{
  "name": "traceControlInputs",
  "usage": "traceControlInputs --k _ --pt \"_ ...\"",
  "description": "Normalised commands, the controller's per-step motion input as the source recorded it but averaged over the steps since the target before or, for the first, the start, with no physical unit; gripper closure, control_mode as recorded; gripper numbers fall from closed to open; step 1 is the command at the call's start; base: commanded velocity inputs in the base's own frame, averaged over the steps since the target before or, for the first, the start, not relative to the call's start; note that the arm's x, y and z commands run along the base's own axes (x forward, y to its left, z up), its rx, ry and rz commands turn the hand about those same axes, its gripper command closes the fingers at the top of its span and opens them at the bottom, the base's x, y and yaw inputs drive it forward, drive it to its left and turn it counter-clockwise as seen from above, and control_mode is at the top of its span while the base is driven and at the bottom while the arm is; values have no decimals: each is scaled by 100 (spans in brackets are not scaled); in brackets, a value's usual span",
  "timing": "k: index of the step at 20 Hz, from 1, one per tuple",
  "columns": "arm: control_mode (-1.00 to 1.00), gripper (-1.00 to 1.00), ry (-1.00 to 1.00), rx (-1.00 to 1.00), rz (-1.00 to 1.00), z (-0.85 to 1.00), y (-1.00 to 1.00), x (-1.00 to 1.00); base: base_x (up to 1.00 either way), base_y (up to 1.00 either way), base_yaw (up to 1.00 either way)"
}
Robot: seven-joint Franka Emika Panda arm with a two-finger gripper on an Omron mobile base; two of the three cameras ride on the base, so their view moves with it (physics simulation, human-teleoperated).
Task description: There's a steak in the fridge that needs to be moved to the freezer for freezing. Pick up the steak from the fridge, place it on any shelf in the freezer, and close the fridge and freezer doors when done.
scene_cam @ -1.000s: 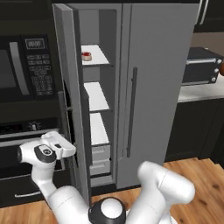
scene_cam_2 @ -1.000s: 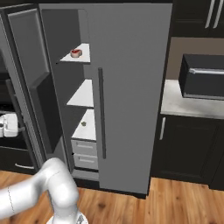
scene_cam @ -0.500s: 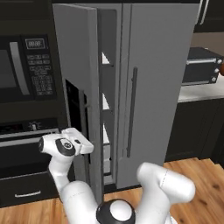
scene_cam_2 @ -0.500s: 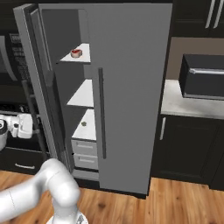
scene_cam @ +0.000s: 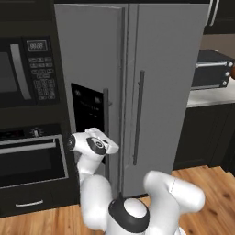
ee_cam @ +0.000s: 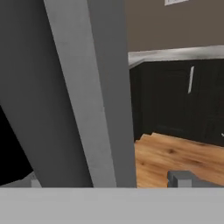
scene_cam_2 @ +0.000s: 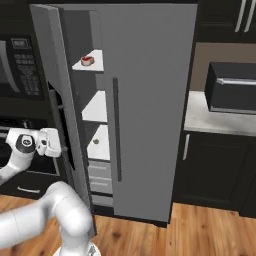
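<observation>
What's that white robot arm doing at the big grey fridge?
It is swinging the freezer door shut, the narrow one with the black dispenser panel. Its gripper is up against that door's outer face. The door is nearly closed but a gap remains, and through it the steak shows, lying on the top shelf inside. The wider fridge door beside it already looks closed.
</observation>
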Motion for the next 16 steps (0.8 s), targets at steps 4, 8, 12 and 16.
traceControlInputs --k 4,8,12,16 --pt "-100 -100 0 7 0 0 -66 64 0 0 0" --pt "-100 -100 10 2 2 0 -26 75 0 0 0" --pt "-100 -100 8 0 5 0 -33 75 0 0 0" --pt "-100 -100 4 0 7 0 -42 71 0 0 0"
